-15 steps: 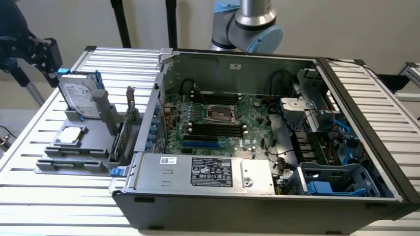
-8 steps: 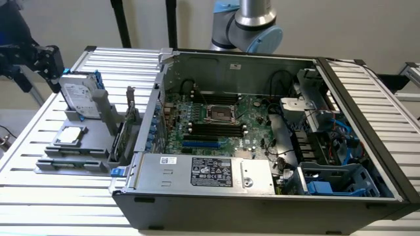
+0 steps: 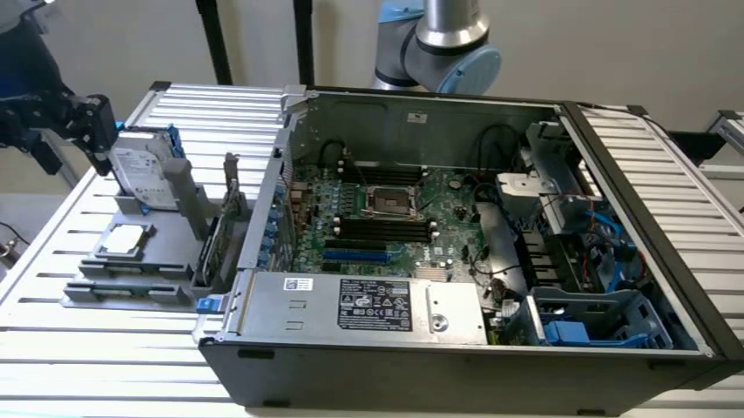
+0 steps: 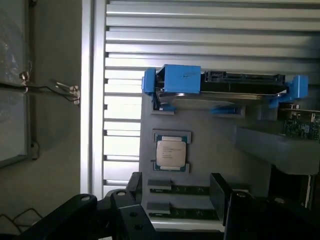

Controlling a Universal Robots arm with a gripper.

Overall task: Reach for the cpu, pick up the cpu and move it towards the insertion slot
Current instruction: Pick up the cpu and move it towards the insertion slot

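Note:
The cpu (image 3: 125, 239), a small flat square chip with a silver-grey top, lies in a recess of the grey holder (image 3: 87, 283) on the slatted table at the exterior view's left. In the wrist view the cpu (image 4: 171, 152) lies just beyond my two black fingers (image 4: 135, 187), which stand apart with nothing between them. My gripper (image 3: 79, 144) hovers open, high above the far left end of the holder and well clear of the chip. The insertion slot (image 3: 393, 200), a square socket with a shiny frame and dark centre, sits on the motherboard inside the open computer case.
A silver hard drive (image 3: 145, 174) with blue rails (image 4: 172, 80) stands upright in the holder behind the chip. Memory sticks (image 4: 185, 190) lie in the holder's near grooves. The case wall (image 3: 273, 187) rises between holder and motherboard. The arm's base (image 3: 448, 35) stands behind the case.

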